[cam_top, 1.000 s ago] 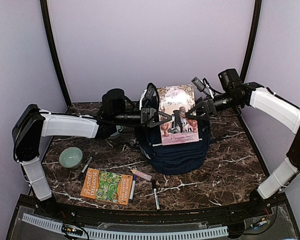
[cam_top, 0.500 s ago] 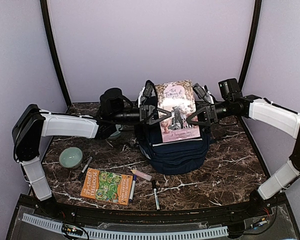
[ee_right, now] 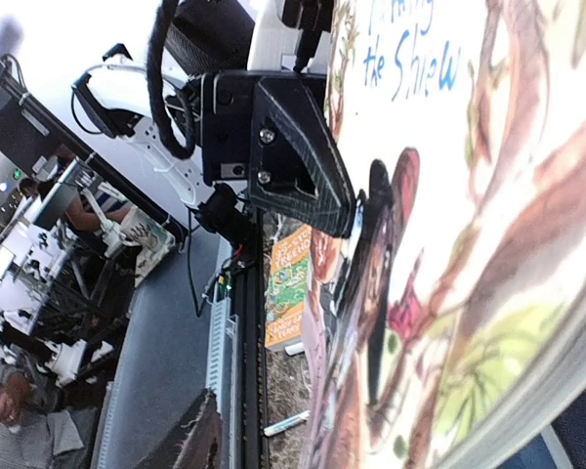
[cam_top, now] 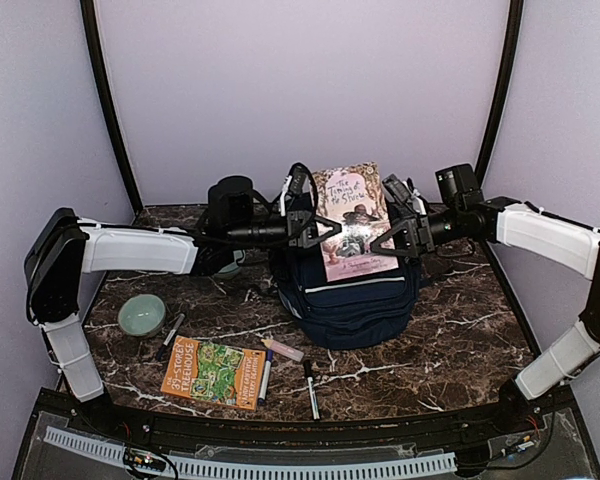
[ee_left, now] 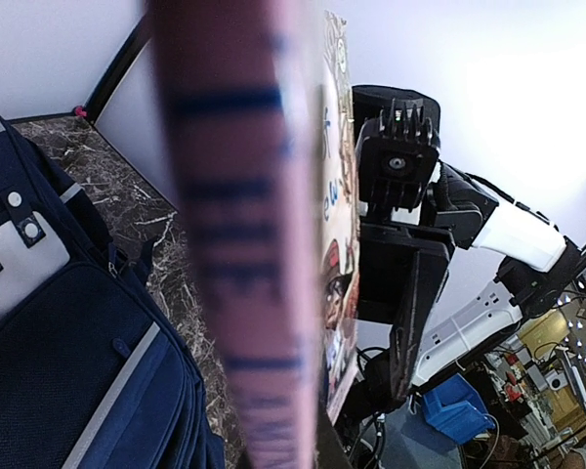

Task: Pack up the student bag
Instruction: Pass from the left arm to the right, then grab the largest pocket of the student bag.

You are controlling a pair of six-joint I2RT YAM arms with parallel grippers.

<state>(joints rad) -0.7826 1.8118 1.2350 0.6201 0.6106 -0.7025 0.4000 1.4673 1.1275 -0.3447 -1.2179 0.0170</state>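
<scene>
The left tool [cam_top: 315, 228] clamps the paperback book [cam_top: 352, 220] over the student bag [cam_top: 350, 300] at the desk's [cam_top: 460, 330] far middle; the right tool [cam_top: 390, 238], its grip impossible to tell, should seat squarely on the opposite edge.

table [cam_top: 460, 330]: dark marble | on it: student bag [cam_top: 350, 310], bowl [cam_top: 141, 314], orange book [cam_top: 213, 372], markers [cam_top: 310, 390]

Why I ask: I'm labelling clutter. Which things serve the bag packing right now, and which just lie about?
In the job: backpack; pink book held above it.
Lying about for now: green bowl; orange booklet; loose pens.
</scene>
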